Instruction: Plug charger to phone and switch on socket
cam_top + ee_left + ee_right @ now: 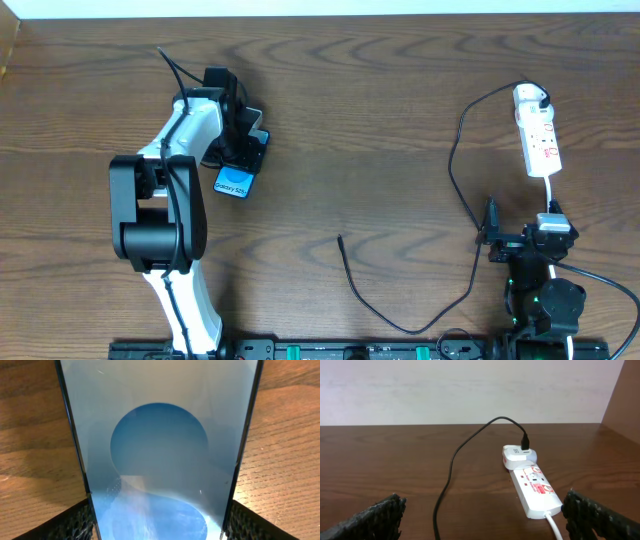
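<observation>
The phone (232, 182) lies at the left, its blue screen up, and fills the left wrist view (160, 450). My left gripper (243, 150) (160, 525) straddles it, with a finger pad against each long edge. The white socket strip (540, 140) (532, 487) lies at the far right with a white plug block (530, 97) at its far end. From that block the black charger cable (455, 160) (451, 467) loops across the table. Its free tip (340, 238) rests on the wood mid-table. My right gripper (522, 228) (482, 515) stands wide open just short of the strip, holding nothing.
The strip's white mains cord (550, 190) runs back toward the right arm. A black rail (330, 350) lines the table's front edge. A white wall (470, 390) backs the table, and a brown panel (622, 400) stands at the right.
</observation>
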Robot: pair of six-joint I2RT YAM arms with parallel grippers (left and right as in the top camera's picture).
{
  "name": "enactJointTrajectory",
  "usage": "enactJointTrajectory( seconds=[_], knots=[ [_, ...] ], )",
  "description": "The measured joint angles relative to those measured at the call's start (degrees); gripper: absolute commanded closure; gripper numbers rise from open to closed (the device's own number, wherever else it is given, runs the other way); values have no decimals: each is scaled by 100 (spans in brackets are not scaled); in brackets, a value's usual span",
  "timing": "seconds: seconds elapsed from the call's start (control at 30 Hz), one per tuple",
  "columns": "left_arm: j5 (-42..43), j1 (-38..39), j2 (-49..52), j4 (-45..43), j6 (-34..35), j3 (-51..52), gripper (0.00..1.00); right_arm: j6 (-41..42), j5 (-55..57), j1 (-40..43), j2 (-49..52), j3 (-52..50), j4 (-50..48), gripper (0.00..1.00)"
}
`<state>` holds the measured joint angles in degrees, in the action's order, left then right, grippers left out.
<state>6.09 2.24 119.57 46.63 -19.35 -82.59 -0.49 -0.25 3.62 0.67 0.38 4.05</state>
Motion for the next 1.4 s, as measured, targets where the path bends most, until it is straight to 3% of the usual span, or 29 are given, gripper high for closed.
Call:
enactJointTrajectory(
  seconds=[0.23, 1.4],
  knots=[
    [46, 11, -2, 20, 0, 2, 6, 0, 0, 0, 0, 0, 0, 1],
    [-92, 13, -22, 4, -17, 50, 5, 0, 0, 0, 0, 0, 0, 1]
  ],
)
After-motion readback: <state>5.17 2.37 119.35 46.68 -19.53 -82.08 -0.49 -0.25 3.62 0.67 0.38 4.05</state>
